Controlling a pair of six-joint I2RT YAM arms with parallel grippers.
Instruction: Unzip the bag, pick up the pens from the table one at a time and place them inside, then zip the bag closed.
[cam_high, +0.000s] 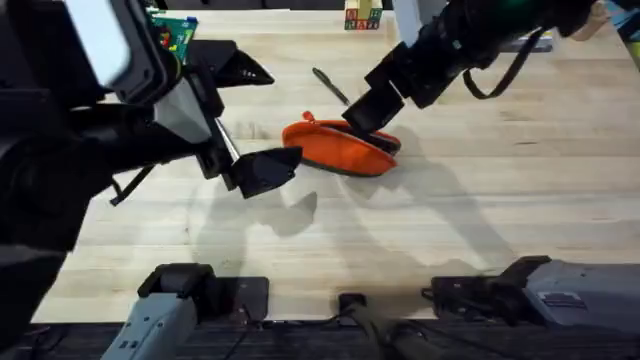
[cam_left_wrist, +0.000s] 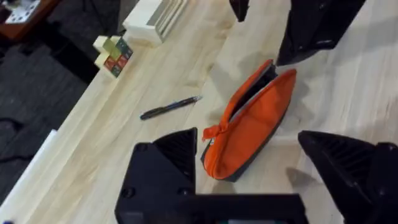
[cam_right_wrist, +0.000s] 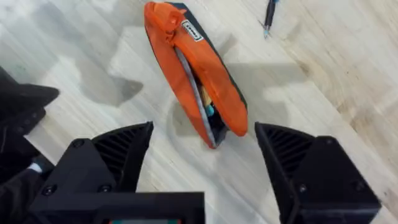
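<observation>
L gripper (cam_high: 252, 118): nearest the camera, raised above the table, jaws wide apart, holds nothing. Its fingers bracket the bag's pull end in the L wrist view, w/ clear air between.

Table (cam_high: 500, 200): light wood planks, bag near mid, pen beyond it.

Bag (cam_high: 338, 148): orange pouch lying flat, zip open along most of its top; slit gapes, dark lining visible. Long axis runs roughly left-right in overhead, slightly tilted. Something slim w/ a teal bit sits inside in the R wrist view, prob. a pen already in, but can't tell for sure.

R gripper (cam_right_wrist: 202, 155): jaws wide apart, nothing gripped, hovering well above the bag's open far-right end. In overhead its fingers overlap the bag's edge; no contact.

Pen (cam_high: 330, 86): dark stick pen on bare table just beyond the bag, apart from it, lying diagonal; one end points toward the bag, other away toward the far edge.

Key relation: pen lies past the bag, on the far side from both bases. R gripper is the nearer one, well above the table; L gripper is also fairly near, to the pen's left in overhead. Judgement: R arm should take it, jaws turned across the pen's diagonal axis.

Far edge: coloured blocks (cam_high: 363, 16) and a green box (cam_high: 172, 32), well apart from the work.
</observation>
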